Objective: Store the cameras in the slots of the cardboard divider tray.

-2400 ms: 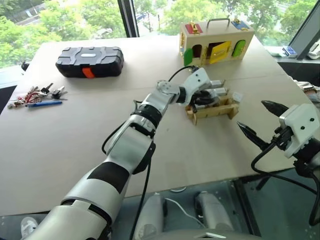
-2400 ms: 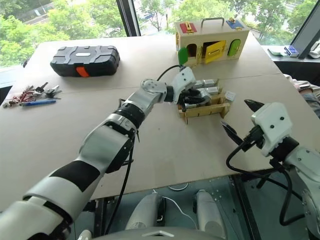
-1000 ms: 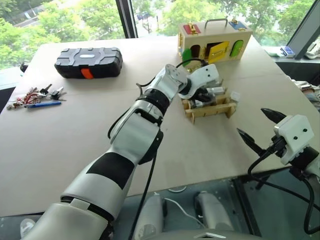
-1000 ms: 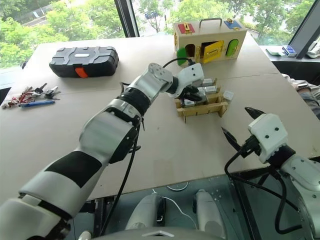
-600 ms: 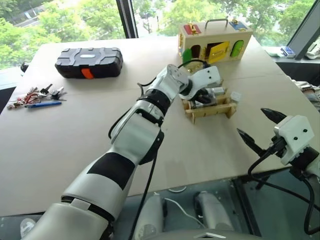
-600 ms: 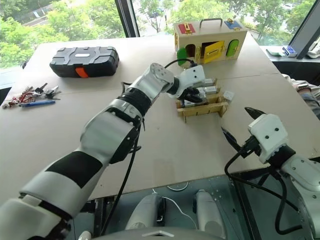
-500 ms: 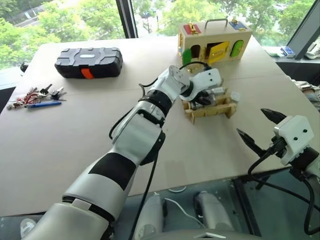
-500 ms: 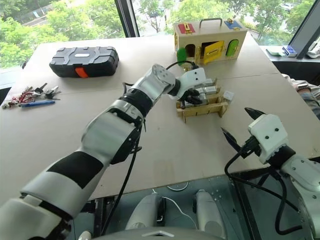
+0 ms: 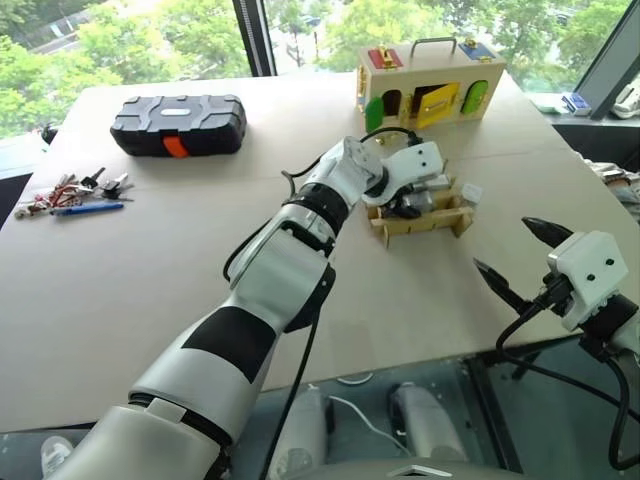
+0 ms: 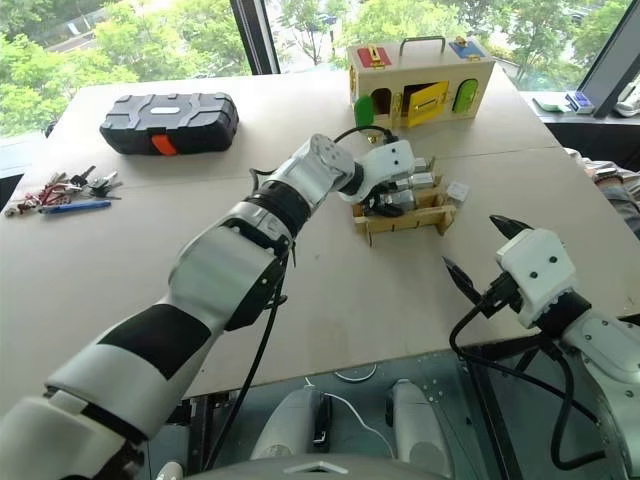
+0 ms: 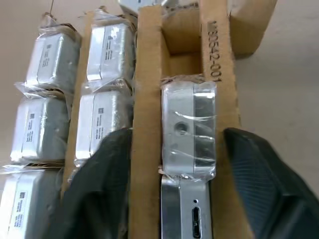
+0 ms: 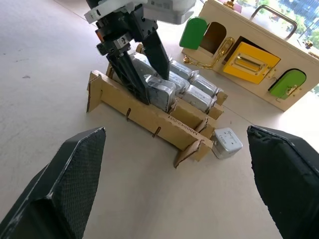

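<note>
A wide light-wood table (image 9: 120,270) is seen before tall windows with green trees beyond. Toward its far right part lies the low light-brown cardboard divider tray (image 12: 149,118), most of its slots filled with small silver-grey boxy cameras (image 11: 50,59) wrapped in clear film. The left gripper (image 11: 177,164) is lowered into the tray, its two black fingers (image 11: 264,179) spread to either side of one silver camera in the near row (image 11: 188,130); one finger is set just outside the tray's wall and the other beyond a divider, so the camera lies between them but is not pinched. One more camera (image 12: 227,142) is left loose on the table just beside the tray's end. The right gripper (image 9: 515,255) is held above the table's near right edge, well apart from the tray, its fingers spread wide and empty. A wooden box with coloured doors (image 9: 430,85) is placed behind the tray. A black case (image 9: 178,122) and a bunch of keys (image 9: 70,190) lie far to the left.
</note>
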